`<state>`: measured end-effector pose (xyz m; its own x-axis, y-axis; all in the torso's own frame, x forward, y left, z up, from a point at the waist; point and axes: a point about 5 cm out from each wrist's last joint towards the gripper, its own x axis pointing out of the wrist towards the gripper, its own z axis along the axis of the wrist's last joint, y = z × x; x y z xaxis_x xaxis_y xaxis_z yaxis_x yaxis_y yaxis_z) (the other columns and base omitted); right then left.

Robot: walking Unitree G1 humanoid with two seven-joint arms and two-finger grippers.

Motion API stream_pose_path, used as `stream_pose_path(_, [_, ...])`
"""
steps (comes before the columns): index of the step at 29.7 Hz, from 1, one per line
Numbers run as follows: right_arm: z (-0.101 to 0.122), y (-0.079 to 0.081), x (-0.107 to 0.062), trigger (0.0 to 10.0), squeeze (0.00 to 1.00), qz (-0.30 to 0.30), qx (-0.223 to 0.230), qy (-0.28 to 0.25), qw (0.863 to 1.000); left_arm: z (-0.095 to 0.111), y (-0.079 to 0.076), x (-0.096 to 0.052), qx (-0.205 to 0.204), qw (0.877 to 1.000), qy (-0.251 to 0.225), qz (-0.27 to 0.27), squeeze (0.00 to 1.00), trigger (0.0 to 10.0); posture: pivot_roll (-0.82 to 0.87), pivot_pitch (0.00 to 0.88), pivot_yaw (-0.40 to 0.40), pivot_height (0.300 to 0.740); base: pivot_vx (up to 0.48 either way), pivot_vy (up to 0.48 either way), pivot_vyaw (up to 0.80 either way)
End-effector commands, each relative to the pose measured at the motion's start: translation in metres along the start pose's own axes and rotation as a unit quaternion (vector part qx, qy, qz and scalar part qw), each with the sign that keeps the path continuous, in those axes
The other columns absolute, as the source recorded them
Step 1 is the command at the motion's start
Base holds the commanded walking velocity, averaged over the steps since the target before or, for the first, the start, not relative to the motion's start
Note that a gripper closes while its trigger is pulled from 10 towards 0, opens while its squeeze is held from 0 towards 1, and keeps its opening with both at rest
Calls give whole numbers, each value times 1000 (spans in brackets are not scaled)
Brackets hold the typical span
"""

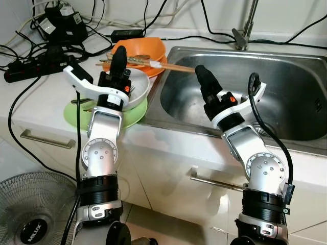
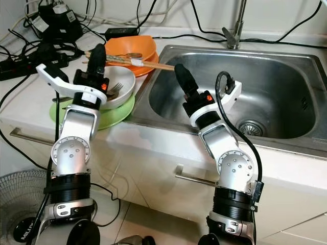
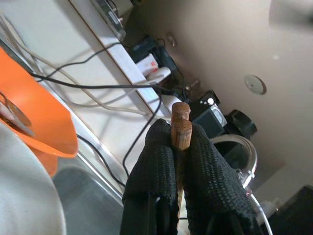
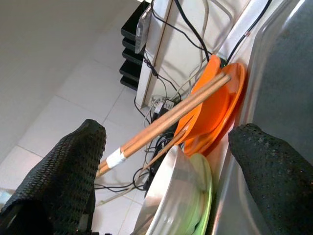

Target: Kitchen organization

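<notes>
The left pincer is clamped on the butt ends of a pair of brown wooden chopsticks taped together with a white band. They are held in the air in front of the orange plastic bowl and poke out over the rim of the stainless steel sink. The right pincer hovers over the sink's near left corner with its fingers wide apart, facing the chopsticks' free tips.

To do this well, I would lift the sticks level and slowly, since the grip sits at one far end and they could swing or pivot. The white bowl holding a metal fork, stacked on a green plate, stands just beneath the left wrist near the desk's front edge, so the wrist should rise first. Black cables crowd the desk's back left corner; open room lies over the sink basin.
</notes>
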<state>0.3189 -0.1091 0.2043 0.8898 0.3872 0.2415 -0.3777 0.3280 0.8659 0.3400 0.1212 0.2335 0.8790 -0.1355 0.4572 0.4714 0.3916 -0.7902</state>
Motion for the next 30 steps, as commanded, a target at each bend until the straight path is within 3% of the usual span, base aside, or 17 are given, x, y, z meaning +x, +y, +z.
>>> stream_pose_path(1, [-9, 5, 0, 10000, 0, 7, 19, 10, 1000, -21, -15, 5, -48, 999, 7, -15, 0, 0, -85, 47, 143, 740, 0, 0, 0])
stream_pose_path(8, [-11, 2, 4, 10000, 0, 1, 36, 12, 999, -41, -27, 5, -77, 996, 34, -34, 0, 0, -83, 53, 144, 740, 0, 0, 0])
stream_pose_path(16, [-4, 1, 12, 10000, 0, 6, 37, -15, 999, -47, -25, 1, -98, 994, 44, -24, 0, 0, -83, 57, 147, 740, 0, 0, 0])
stream_pose_path(26, [0, 18, 34, 10000, 0, 42, 73, -48, 995, -54, -20, -4, -122, 991, 53, -9, 0, 0, -82, 60, 143, 740, 0, 0, 0])
stream_pose_path(27, [-1, 19, 35, 4431, 0, 43, 74, -46, 995, -54, -19, -4, -123, 991, 53, -7, 0, 0, -81, 62, 141, 740, 0, 0, 0])
stream_pose_path(28, [-3, 19, 36, 0, 0, 44, 76, -44, 995, -55, -17, -4, -125, 991, 54, -3, 0, 0, -81, 62, 139, 740, 0, 0, 0])
stream_pose_path(30, [-3, 19, 36, 0, 0, 44, 77, -44, 995, -55, -16, -3, -130, 990, 54, 0, 0, 0, -82, 64, 137, 740, 0, 0, 0])
